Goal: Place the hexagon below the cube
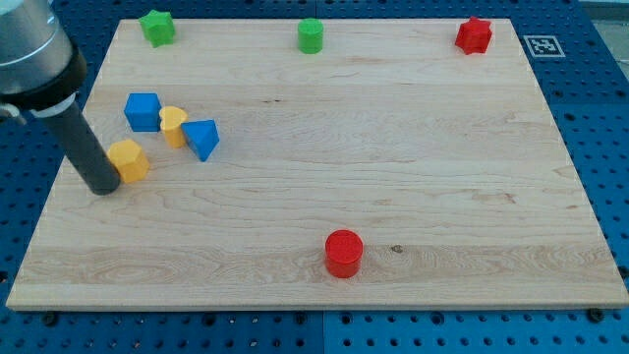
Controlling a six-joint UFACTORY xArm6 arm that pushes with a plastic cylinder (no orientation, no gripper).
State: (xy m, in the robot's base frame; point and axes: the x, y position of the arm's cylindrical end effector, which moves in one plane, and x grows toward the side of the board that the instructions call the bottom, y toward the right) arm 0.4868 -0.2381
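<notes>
An orange hexagon block [131,159] lies at the view's left, just below and left of a blue cube [142,111]. My tip [102,188] rests on the board touching the hexagon's left side, slightly lower than it. A yellow rounded block [173,126] sits right of the cube, touching a blue triangular block [201,139].
A green star block [156,27] and a green cylinder [311,35] sit along the view's top edge, a red star block [474,35] at the top right. A red cylinder [344,253] lies near the bottom middle. The wooden board [393,157] has blue pegboard around it.
</notes>
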